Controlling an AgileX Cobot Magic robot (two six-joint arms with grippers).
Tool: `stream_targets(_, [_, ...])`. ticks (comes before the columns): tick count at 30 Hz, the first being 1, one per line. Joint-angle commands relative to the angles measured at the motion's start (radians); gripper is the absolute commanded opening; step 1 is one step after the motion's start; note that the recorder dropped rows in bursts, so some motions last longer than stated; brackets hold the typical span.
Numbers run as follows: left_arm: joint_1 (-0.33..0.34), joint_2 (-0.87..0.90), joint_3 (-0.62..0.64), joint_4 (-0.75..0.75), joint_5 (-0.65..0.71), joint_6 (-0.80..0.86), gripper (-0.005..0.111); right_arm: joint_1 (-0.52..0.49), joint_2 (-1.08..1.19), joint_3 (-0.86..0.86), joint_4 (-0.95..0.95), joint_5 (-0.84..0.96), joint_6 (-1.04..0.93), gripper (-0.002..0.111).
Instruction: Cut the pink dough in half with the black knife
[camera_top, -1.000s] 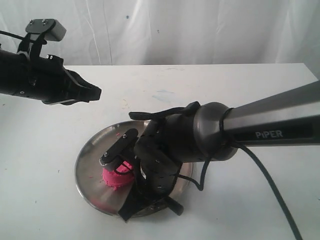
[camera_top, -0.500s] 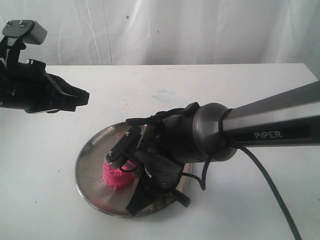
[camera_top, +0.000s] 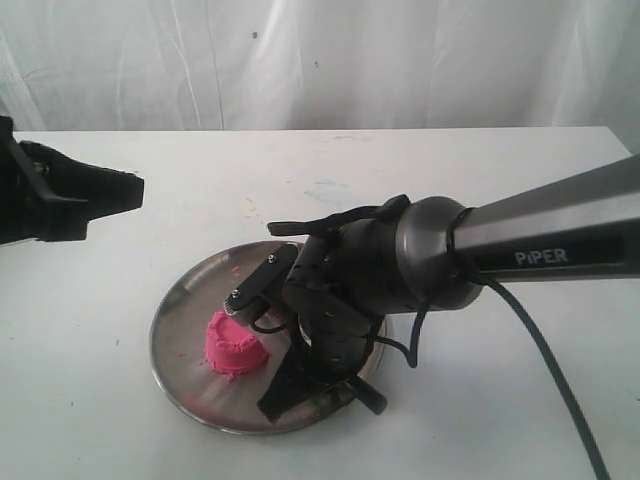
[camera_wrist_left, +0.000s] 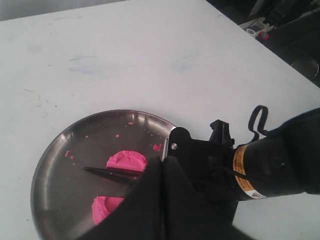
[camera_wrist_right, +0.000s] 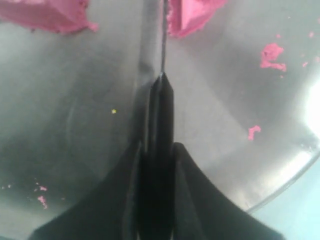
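Starting at the left of the exterior view, the left gripper (camera_top: 125, 190) hangs over the white table (camera_top: 450, 180), well apart from the work. Its fingers (camera_wrist_left: 150, 200) are pressed together and hold nothing.

Near the middle stands the metal plate (camera_top: 165, 320), and the pink dough (camera_top: 235, 345) lies on it, on the side toward the left arm. I judge the dough to be light, soft and a little sticky, because small pink crumbs (camera_wrist_right: 272, 54) cling to the plate. A hard pinch would squash it, so a piece is better pushed or taken gently by its sides.

To the right, the right gripper (camera_wrist_right: 159, 150) reaches down to the plate and pinches the handle of the black knife (camera_wrist_right: 161, 120) between its 2 fingers (camera_wrist_right: 131, 175). The knife looks slim, stiff and light. The handle is the right place to hold it, and the narrow grip must stay firm so that the blade does not twist.

The exterior view shows the dough as 1 mound, since the arm hides the cut. The left wrist view shows 2 separate pieces with the blade lying between them. The right wrist view looks along the thin blade and shows bare metal in the gap, so the cut seems to go through.
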Motion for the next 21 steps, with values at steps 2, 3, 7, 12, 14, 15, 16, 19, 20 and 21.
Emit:
stream_targets(2, [-0.001,-0.085,0.038,-0.012,0.05,-0.03,0.0,-0.006,0.001,-0.001,0.066,0.005,-0.052,0.0])
stream_targets(3, [-0.001,-0.093,0.04,-0.012,0.056,-0.032,0.0,-0.006,0.001,-0.001,0.071,0.007,-0.055,0.0])
stream_targets(7, [-0.001,-0.126,0.042,-0.01,0.082,-0.03,0.0,-0.006,-0.02,-0.001,0.09,0.007,-0.08,0.0])
stream_targets(12, [-0.001,-0.168,0.042,-0.01,0.12,-0.034,0.0,-0.006,-0.062,-0.001,0.107,0.022,-0.103,0.0])
stream_targets(14, [-0.001,-0.186,0.042,-0.01,0.138,-0.034,0.0,-0.006,-0.068,-0.001,0.113,0.042,-0.121,0.0])
stream_targets(15, [-0.001,-0.196,0.042,-0.008,0.144,-0.034,0.0,-0.006,-0.068,-0.001,0.119,0.052,-0.138,0.0])
stream_targets(16, [-0.001,-0.205,0.042,-0.008,0.146,-0.034,0.0,-0.006,-0.068,-0.001,0.126,0.057,-0.15,0.0])
stream_targets(19, [-0.001,-0.244,0.042,-0.008,0.146,-0.041,0.0,-0.006,-0.068,-0.001,0.157,0.055,-0.179,0.0])
stream_targets(20, [-0.001,-0.259,0.042,-0.008,0.148,-0.043,0.0,-0.006,-0.068,-0.001,0.166,0.046,-0.179,0.0])
stream_targets(21, [-0.001,-0.275,0.042,-0.008,0.155,-0.046,0.0,-0.006,-0.068,-0.001,0.17,0.041,-0.179,0.0])
